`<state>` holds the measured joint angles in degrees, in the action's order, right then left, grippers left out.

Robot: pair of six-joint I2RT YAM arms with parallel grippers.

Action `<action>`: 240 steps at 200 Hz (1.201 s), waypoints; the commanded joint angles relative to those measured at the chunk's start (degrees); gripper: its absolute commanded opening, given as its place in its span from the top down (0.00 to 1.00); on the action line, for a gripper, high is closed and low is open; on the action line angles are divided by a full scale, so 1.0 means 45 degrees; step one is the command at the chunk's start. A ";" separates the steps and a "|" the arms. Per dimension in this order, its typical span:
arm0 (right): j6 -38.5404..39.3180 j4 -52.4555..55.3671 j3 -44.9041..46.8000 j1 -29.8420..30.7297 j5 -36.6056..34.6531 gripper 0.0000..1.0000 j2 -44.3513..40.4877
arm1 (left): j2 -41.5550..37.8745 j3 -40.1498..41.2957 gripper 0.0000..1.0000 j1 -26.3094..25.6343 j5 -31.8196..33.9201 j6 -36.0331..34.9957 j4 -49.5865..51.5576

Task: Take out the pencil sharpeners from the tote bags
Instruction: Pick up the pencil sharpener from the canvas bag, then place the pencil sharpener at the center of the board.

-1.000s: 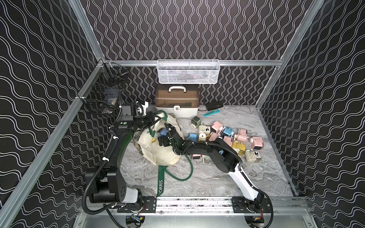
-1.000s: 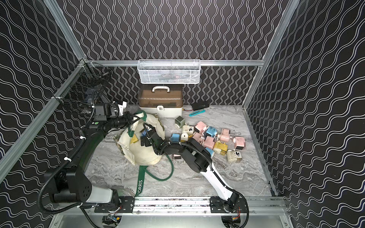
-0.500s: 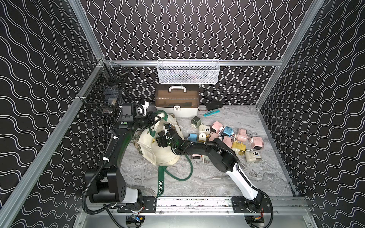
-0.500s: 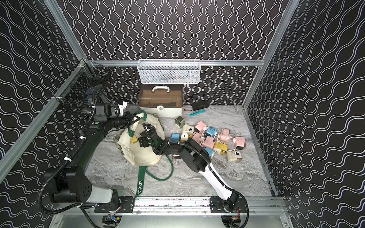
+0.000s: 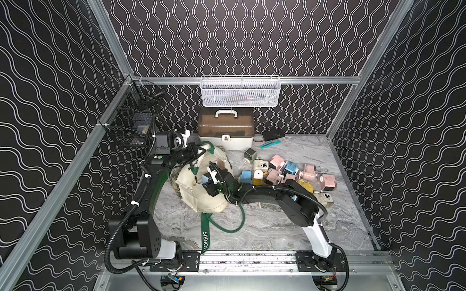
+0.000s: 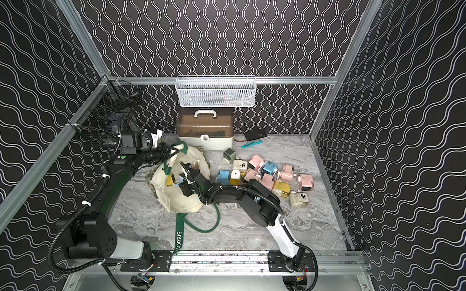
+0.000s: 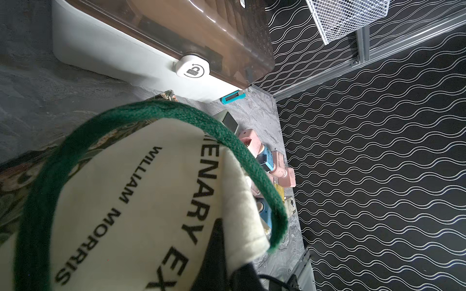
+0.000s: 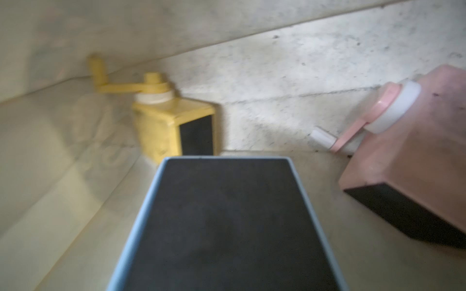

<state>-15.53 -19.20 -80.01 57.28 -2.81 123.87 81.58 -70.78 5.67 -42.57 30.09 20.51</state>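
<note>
Marbled counter (image 5: 264, 226) is carrying the tote bag (image 5: 209, 201) in both top views. The left tool (image 5: 195, 151) is clamping its green strap (image 5: 201, 144), and the right tool (image 5: 208, 182) is sitting in the bag's mouth at a blue sharpener (image 5: 203, 179). Left wrist view is showing the strap (image 7: 227, 141) arching over the canvas. Right wrist view is showing that sharpener (image 8: 227, 221) dead ahead, its long axis lying along the approach. The right tool is gripping it.
</note>
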 commanded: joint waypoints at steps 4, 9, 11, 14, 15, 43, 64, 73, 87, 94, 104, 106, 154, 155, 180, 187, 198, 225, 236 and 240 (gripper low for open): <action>0.0183 -0.0638 0.0950 0.0075 0.0624 0.54 -0.1032 | 0.0092 -0.0091 1.00 -0.0010 -0.0228 -0.0082 -0.0418; 0.0138 -0.0635 0.1190 0.0117 0.0624 0.54 -0.1259 | 0.0082 -0.0091 1.00 -0.0010 -0.0205 -0.0094 -0.0418; 0.0118 -0.0635 0.1298 0.0132 0.0624 0.54 -0.1356 | 0.0091 -0.0091 1.00 -0.0010 -0.0203 -0.0092 -0.0418; 0.0090 -0.0631 0.1454 0.0151 0.0573 0.54 -0.1502 | 0.0098 -0.0091 1.00 -0.0010 -0.0193 -0.0085 -0.0418; 0.0081 -0.0623 0.1511 0.0147 0.0569 0.54 -0.1556 | 0.0106 -0.0081 1.00 -0.0010 -0.0182 -0.0094 -0.0418; -0.0221 -0.0537 0.3093 0.0381 0.0403 0.54 -0.3171 | 0.0244 -0.0135 1.00 -0.0004 -0.0119 -0.0143 -0.0318; -0.0362 -0.0355 0.4531 0.0649 -0.0135 0.55 -0.4397 | 0.0198 -0.0109 1.00 0.0007 -0.0094 -0.0143 -0.0349; -0.0514 -0.0215 0.5036 0.0756 -0.0441 0.55 -0.4936 | 0.0184 -0.0091 1.00 0.0009 -0.0090 -0.0109 -0.0378; -0.0796 0.0321 0.5740 0.0915 -0.0946 0.55 -0.5926 | 0.0202 -0.0091 1.00 0.0011 -0.0097 -0.0104 -0.0379; -0.0958 0.0580 0.6177 0.0992 -0.1221 0.55 -0.6453 | 0.0205 -0.0090 1.00 0.0011 -0.0093 -0.0106 -0.0379; -0.1264 0.0776 0.6859 0.1067 -0.1583 0.55 -0.7394 | 0.0225 -0.0091 1.00 0.0026 -0.0092 -0.0104 -0.0379; -0.1336 0.0787 0.7003 0.1077 -0.1661 0.55 -0.7582 | 0.0219 -0.0091 1.00 0.0018 -0.0092 -0.0104 -0.0379; -0.3505 0.3880 0.9420 0.1083 -0.5883 0.55 -1.2127 | 0.0229 -0.0051 1.00 0.0014 -0.0197 0.0048 -0.0515; -0.3572 0.3917 0.9459 0.1072 -0.6008 0.55 -1.2210 | 0.0230 -0.0051 1.00 0.0012 -0.0203 0.0050 -0.0515; -0.5629 0.5987 1.0281 0.0920 -0.8883 0.50 -1.4023 | 0.0235 -0.0058 1.00 0.0056 -0.0248 0.0125 -0.0584; -0.6159 0.6379 1.0549 0.0893 -0.9575 0.49 -1.4467 | 0.0239 -0.0042 1.00 0.0059 -0.0284 0.0134 -0.0622; -0.6943 0.6845 1.1040 0.0855 -1.0822 0.49 -1.4990 | 0.0269 -0.0032 1.00 0.0086 -0.0306 0.0189 -0.0652; -0.9993 0.9660 1.1493 0.0414 -1.3216 0.50 -1.5907 | 0.0248 0.0007 1.00 0.0110 -0.0350 0.0267 -0.0729; -1.0836 1.0012 1.1852 0.0162 -1.3672 0.51 -1.6216 | 0.0250 0.0007 1.00 0.0119 -0.0346 0.0271 -0.0740; -1.1108 1.0129 1.1949 0.0021 -1.3741 0.51 -1.6297 | 0.0255 0.0007 1.00 0.0112 -0.0337 0.0254 -0.0731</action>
<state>-51.13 16.80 -28.29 59.02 -52.38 52.60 82.59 -70.85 6.09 -42.83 30.55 19.68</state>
